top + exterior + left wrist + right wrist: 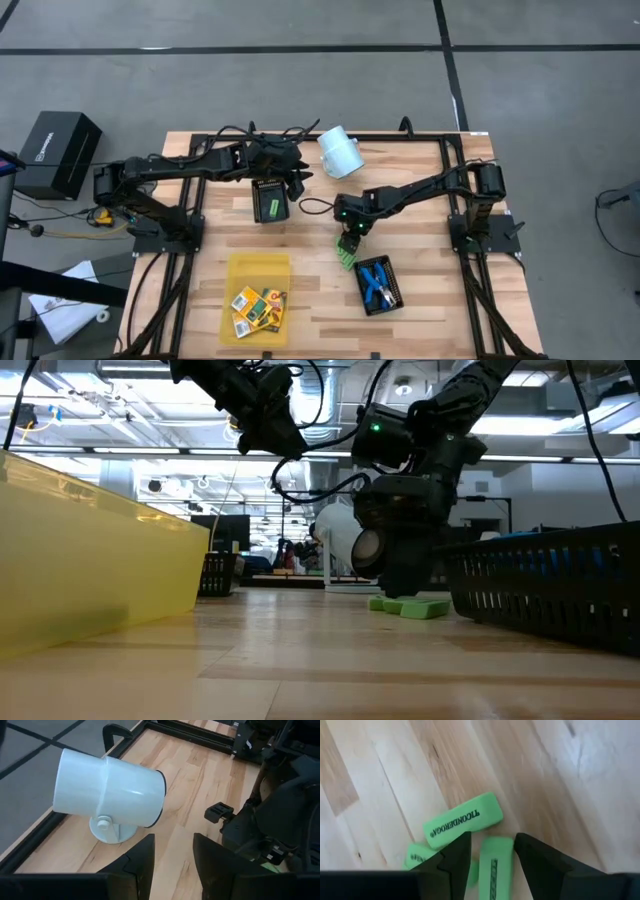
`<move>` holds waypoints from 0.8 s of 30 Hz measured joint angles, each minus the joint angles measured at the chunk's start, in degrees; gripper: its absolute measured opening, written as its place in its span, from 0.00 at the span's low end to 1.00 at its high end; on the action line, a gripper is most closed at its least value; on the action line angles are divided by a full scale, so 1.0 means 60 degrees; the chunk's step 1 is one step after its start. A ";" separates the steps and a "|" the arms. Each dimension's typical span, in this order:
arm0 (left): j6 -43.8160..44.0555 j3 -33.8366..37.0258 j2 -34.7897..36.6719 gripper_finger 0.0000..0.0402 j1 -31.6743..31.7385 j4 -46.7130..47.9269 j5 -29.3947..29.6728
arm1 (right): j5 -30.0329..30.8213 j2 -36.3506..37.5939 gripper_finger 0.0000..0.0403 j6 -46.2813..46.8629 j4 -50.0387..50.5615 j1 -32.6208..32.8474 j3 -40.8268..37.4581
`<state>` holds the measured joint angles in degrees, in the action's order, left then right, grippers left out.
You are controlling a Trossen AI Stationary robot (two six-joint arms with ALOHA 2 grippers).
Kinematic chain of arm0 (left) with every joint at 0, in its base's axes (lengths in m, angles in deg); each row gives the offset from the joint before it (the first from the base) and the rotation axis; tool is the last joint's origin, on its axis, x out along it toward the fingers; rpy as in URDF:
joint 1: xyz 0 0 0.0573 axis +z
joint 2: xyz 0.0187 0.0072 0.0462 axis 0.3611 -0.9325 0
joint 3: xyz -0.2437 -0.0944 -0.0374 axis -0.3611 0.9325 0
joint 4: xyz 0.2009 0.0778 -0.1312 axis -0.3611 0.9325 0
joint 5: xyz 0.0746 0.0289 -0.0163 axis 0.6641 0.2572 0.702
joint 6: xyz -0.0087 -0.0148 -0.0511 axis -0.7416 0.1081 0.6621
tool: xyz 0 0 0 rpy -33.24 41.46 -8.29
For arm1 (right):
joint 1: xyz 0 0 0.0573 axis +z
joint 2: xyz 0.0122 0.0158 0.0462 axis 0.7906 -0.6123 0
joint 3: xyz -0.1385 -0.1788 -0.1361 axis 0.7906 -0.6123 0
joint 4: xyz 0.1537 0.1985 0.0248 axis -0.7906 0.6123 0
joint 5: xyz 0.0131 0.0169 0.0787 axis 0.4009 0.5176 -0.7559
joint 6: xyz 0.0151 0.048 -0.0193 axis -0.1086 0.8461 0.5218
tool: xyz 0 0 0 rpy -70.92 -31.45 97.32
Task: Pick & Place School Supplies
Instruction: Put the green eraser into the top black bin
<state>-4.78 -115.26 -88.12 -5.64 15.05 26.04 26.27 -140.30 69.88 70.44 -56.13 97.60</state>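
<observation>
Right gripper [492, 852] jaws parted, astride 1 green eraser [495, 865] on the table [380, 780], unclamped.

A white cup [341, 152] is seen lying tilted on its stand at the far edge of the wooden table [320, 290]. A yellow tray [258, 270] is set near the front, a black mesh tray [392, 290] beside it, another mesh tray [271, 202] farther back. A black box [58, 150] is seen on the floor.
</observation>
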 joint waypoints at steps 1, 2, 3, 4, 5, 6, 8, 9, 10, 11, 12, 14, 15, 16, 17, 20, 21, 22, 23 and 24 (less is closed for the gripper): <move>-0.0026 0.0000 0.0000 0.32 0.0000 0.0002 -0.0001 | 0.0024 -0.0051 0.39 0.0000 -0.0057 -0.0006 0.0043; -0.0034 0.0000 0.0000 0.32 0.0008 0.0002 -0.0001 | 0.0077 -0.0093 0.38 0.0004 -0.0152 -0.0025 0.0070; -0.0034 0.0000 0.0000 0.32 0.0040 0.0002 -0.0008 | 0.0121 -0.0110 0.37 0.0053 -0.0232 -0.0045 0.0070; -0.0034 0.0000 0.0000 0.32 0.0047 0.0002 -0.0023 | 0.0133 -0.0123 0.36 0.0104 -0.0271 -0.0077 0.0070; -0.0034 0.0000 0.0000 0.32 0.0051 0.0002 -0.0021 | 0.0072 -0.0128 0.36 0.0145 -0.0286 -0.0121 0.0070; -0.0034 0.0000 0.0000 0.32 0.0051 0.0002 -0.0020 | -0.0058 -0.0152 0.35 0.0184 -0.0280 -0.0178 0.0075; -0.0034 0.0000 0.0000 0.32 0.0055 0.0002 -0.0020 | -0.0267 -0.0182 0.35 0.0181 -0.0263 -0.0206 0.0081; -0.0034 0.0000 0.0000 0.32 0.0055 0.0006 -0.0020 | -0.0266 -0.0183 0.36 0.0131 -0.0263 -0.0205 0.0081; -0.0034 0.0000 0.0000 0.32 0.0055 0.0002 -0.0016 | -0.0260 -0.0183 0.36 0.0101 -0.0263 -0.0192 0.0084; -0.0034 0.0000 0.0000 0.32 0.0055 0.0002 -0.0016 | -0.0264 -0.0183 0.37 0.0082 -0.0262 -0.0192 0.0084; -0.0031 0.0000 0.0000 0.32 0.0055 0.0005 -0.0016 | -0.0267 -0.0183 0.38 0.0091 -0.0238 -0.0192 0.0091; -0.0023 0.0000 0.0000 0.32 0.0055 0.0006 -0.0016 | -0.0264 -0.0183 0.39 0.0117 -0.0183 -0.0195 0.0102; -0.0022 0.0000 0.0000 0.32 0.0055 0.0006 -0.0015 | -0.0270 -0.0183 0.40 0.0117 -0.0159 -0.0198 0.0109; -0.0019 0.0000 0.0000 0.32 0.0055 0.0010 -0.0012 | -0.0271 -0.0186 0.40 0.0117 -0.0140 -0.0195 0.0117; -0.0024 0.0000 0.0000 0.32 0.0055 0.0010 -0.0005 | -0.0285 -0.0192 0.41 0.0120 -0.0109 -0.0188 0.0122; -0.0027 0.0000 0.0000 0.32 0.0055 0.0027 0.0010 | -0.0300 -0.0202 0.41 0.0235 -0.0079 -0.0071 0.0133; -0.0027 0.0000 0.0000 0.32 0.0055 0.0035 0.0010 | -0.0250 -0.0202 0.40 0.0297 -0.0102 0.0003 0.0129; -0.0024 0.0006 0.0000 0.32 0.0055 0.0033 0.0010 | -0.0217 -0.0202 0.40 0.0316 -0.0142 0.0076 0.0099; -0.0010 0.0054 0.0002 0.32 0.0063 -0.0008 0.0011 | -0.0199 -0.0202 0.40 0.0331 -0.0153 0.0131 0.0099; 0.0042 0.0138 0.0004 0.32 0.0112 -0.0012 0.0011 | -0.0165 -0.0202 0.39 0.0328 -0.0167 0.0164 0.0099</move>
<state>-4.53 -114.44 -88.10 -4.97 14.98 26.11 25.28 -141.51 71.84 69.44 -55.14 98.19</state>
